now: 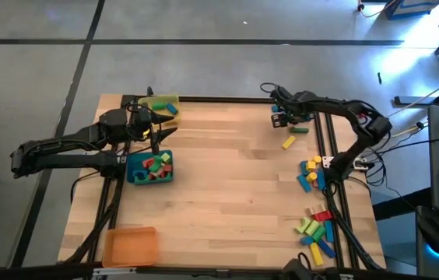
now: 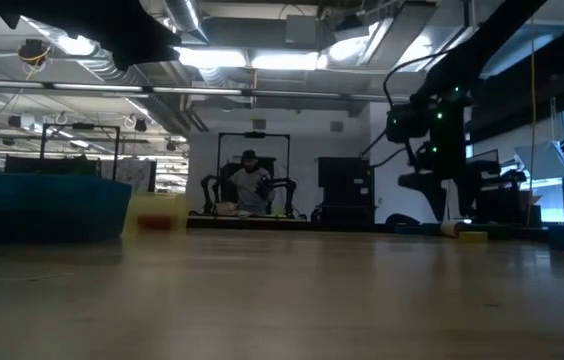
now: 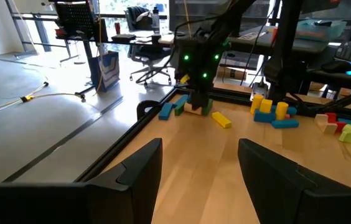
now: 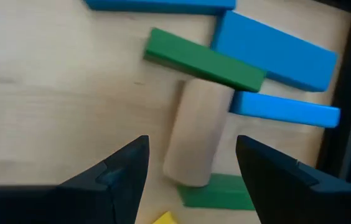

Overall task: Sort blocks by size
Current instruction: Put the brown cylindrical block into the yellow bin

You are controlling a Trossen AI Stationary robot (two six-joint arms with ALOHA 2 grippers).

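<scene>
My right gripper [image 4: 191, 165] hangs with fingers apart over the pale wooden cylinder block [image 4: 194, 134], lying among green and blue bars at the table's far right edge. I judge picking is in hand: next, descend straight and close. My left gripper [image 3: 200, 171] waits spread above the blue tray [image 1: 135, 177].

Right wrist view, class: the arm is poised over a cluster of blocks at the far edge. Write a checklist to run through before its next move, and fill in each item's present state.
1. Right gripper jaws open: ok.
2. A block sits between the jaws: ok, the pale wooden block lies in the gap.
3. Target free of neighbours: not ok, the green bar lies across its far end.
4. Jaws already touching the block: cannot tell.
5. Left gripper out of the way: ok, open over the blue tray, across the table.
6. Yellow tray free to receive: cannot tell.
</scene>
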